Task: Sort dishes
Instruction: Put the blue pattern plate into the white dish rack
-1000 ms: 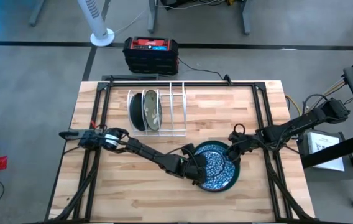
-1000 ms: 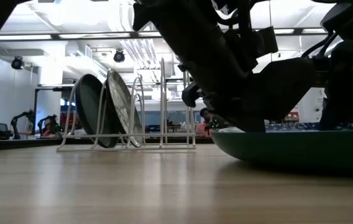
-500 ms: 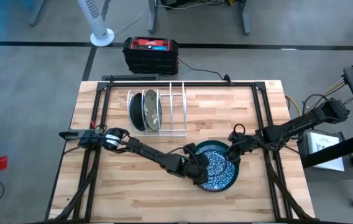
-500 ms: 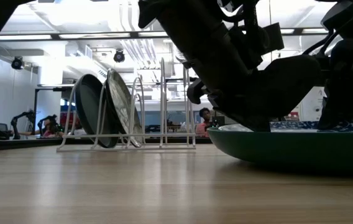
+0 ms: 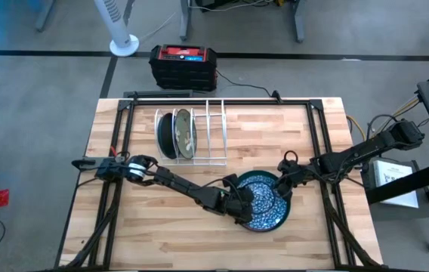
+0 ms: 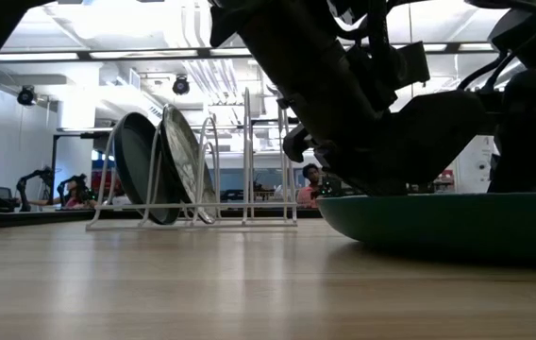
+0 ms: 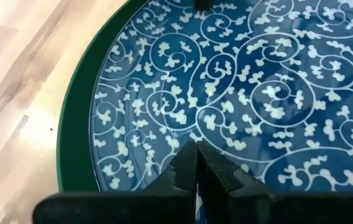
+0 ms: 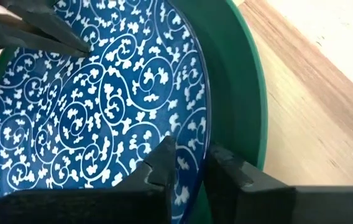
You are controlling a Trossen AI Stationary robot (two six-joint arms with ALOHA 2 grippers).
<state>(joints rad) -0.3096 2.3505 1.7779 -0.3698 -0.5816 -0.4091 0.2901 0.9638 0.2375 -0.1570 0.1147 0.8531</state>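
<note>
Apparently both grippers' fingers (image 7: 195, 165) touch the blue-and-white plate (image 5: 262, 198).

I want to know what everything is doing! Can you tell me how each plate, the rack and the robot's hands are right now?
Blue-and-white plate: lying flat inside the green plate.
Green plate: flat on the table, underneath.
White wire rack: upright, two plates in its left slots.
Dark plate: on edge in the rack.
Mottled plate: on edge beside it.
Left hand: shut, over the blue-and-white plate.
Right hand: slightly open at the plates' rim.
</note>
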